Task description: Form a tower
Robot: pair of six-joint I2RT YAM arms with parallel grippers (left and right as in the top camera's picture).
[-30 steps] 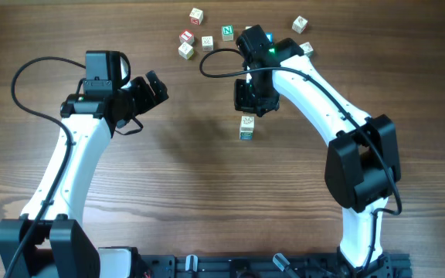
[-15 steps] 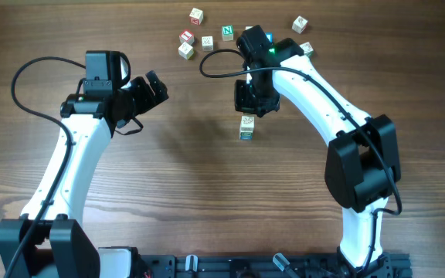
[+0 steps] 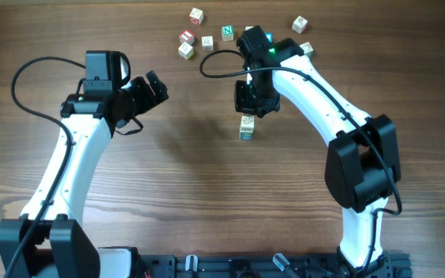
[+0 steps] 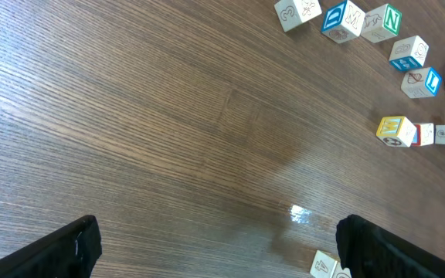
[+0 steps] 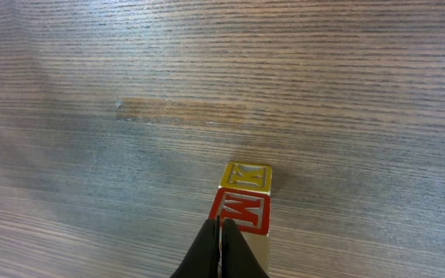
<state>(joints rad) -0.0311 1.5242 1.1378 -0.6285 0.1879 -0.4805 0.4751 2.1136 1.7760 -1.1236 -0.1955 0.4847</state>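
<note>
The tower is a narrow one-cube-wide column of pale letter cubes near the table's middle, with a teal face low down. In the right wrist view the tower shows a yellow face, a red M face and a pale side. My right gripper is shut with nothing in it, just beyond the tower's top. Its fingertips overlap the column's left edge, and I cannot tell whether they touch. My left gripper hangs open over bare wood to the left, and its jaws hold nothing.
Several loose letter cubes lie at the back: a cluster, a green N cube and a pale cube. In the left wrist view they sit at the upper right, and a pale cube peeks out beside the right finger.
</note>
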